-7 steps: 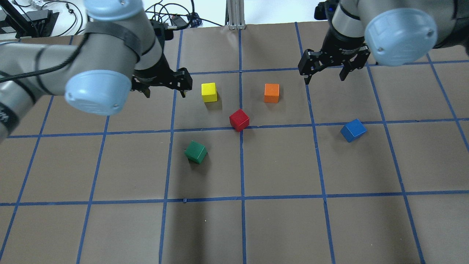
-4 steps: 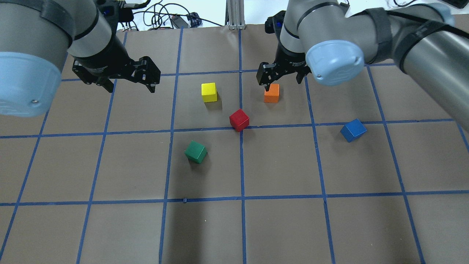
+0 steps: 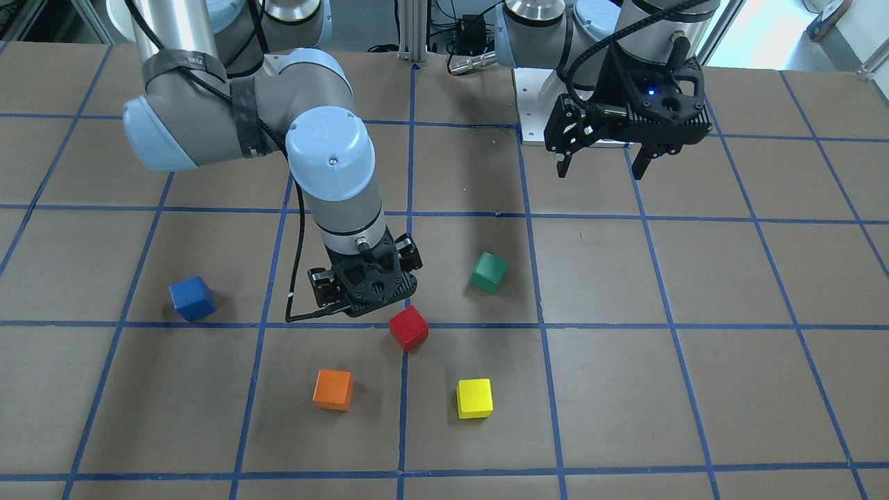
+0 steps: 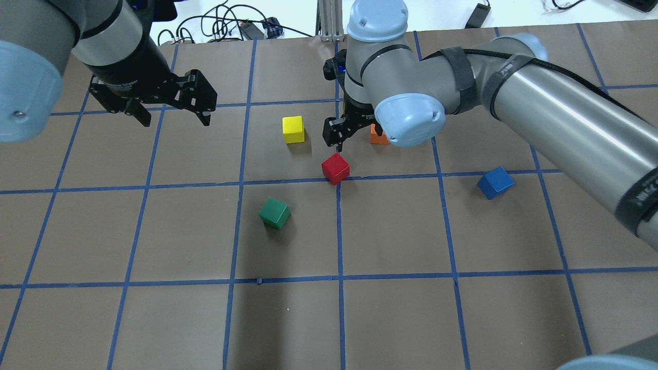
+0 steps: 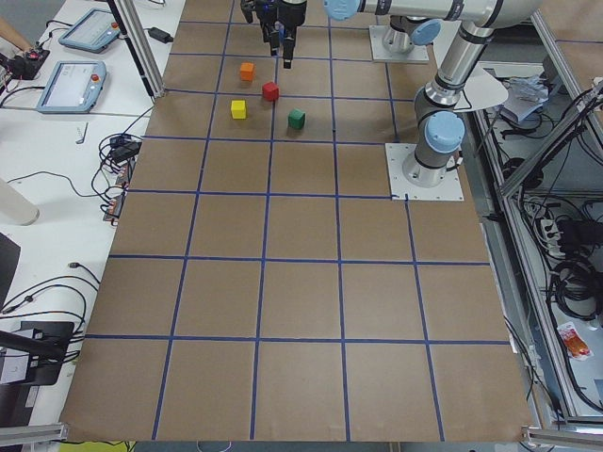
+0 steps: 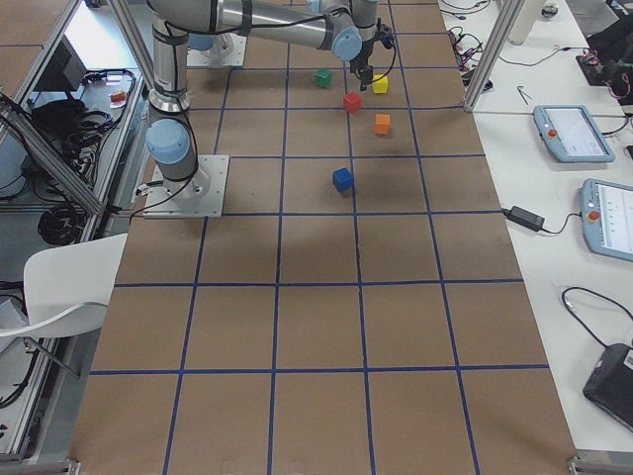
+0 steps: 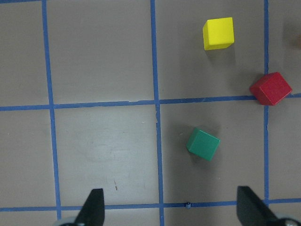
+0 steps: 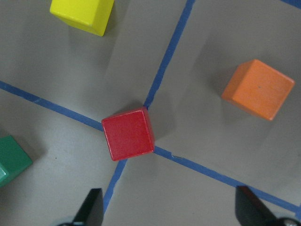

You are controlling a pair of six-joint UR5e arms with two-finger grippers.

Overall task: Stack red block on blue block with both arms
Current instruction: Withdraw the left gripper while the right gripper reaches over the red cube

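Observation:
The red block (image 4: 335, 168) lies on a blue tape crossing near the table's middle; it also shows in the right wrist view (image 8: 128, 133) and the front view (image 3: 408, 328). The blue block (image 4: 495, 182) lies alone to its right, but to its left in the front view (image 3: 192, 298). My right gripper (image 4: 357, 140) is open and empty, hovering just behind the red block, between it and the orange cube; its fingertips (image 8: 94, 207) stand wide apart. My left gripper (image 4: 169, 115) is open and empty, raised over the far left of the table, but on the right in the front view (image 3: 601, 167).
A yellow cube (image 4: 293, 129), a green cube (image 4: 275, 213) and an orange cube (image 4: 379, 136), partly hidden by my right arm, lie around the red block. The brown table (image 4: 360, 318) has a blue tape grid. Cables lie beyond the far edge.
My right gripper has swung left, from the far right past the orange cube to just behind the red block. My left gripper has drawn back to the left. No block has moved.

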